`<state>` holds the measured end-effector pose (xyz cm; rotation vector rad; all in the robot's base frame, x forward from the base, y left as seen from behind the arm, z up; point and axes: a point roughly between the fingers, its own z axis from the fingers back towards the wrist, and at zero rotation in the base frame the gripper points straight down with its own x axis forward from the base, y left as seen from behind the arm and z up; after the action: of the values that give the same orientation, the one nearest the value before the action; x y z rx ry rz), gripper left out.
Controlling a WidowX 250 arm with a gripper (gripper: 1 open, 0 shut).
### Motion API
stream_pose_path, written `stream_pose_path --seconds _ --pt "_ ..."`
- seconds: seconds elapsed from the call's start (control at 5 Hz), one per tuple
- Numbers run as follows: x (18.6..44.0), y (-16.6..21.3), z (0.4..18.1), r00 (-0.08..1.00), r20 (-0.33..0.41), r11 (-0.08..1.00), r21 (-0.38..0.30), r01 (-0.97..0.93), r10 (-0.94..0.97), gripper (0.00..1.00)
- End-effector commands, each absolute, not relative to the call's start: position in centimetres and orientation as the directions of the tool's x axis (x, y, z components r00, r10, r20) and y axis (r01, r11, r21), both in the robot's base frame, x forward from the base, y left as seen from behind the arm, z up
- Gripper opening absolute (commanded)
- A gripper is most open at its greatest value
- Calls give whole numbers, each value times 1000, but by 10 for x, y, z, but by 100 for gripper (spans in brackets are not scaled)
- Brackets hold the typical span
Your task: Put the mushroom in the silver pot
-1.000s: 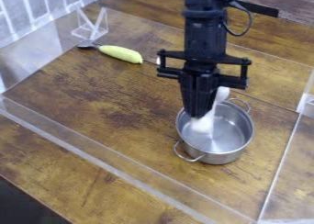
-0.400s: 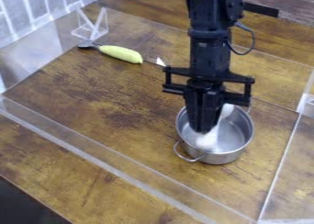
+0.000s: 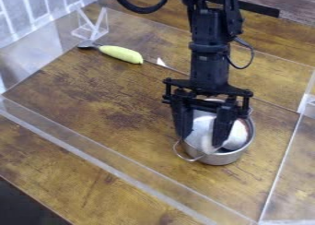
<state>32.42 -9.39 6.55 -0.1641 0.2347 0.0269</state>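
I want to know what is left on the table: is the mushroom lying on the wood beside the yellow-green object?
No, the mushroom sits low inside the silver pot between the fingers of the gripper.

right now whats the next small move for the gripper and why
Probably lift straight up out of the pot. The gripper is down in it with jaws apart, and the mushroom shows white between the fingers, low in the pot, so it looks released; whether it has fully dropped clear is hard to tell.
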Motion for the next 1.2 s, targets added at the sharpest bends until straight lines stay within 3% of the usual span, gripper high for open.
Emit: stream_pose_path --seconds 0.0,0.2,0.4,0.6,1.0 --pt "331 -102 80 983 -182 987 -162 -12 -18 0" --pt "333 -103 80 982 -188 989 -150 -11 -17 100" --pt "333 -105 80 981 -194 990 -137 -11 -16 100" --pt "336 -104 76 980 -197 991 -134 -13 -14 0" --pt "338 -104 76 981 -194 993 -121 -14 -10 0"
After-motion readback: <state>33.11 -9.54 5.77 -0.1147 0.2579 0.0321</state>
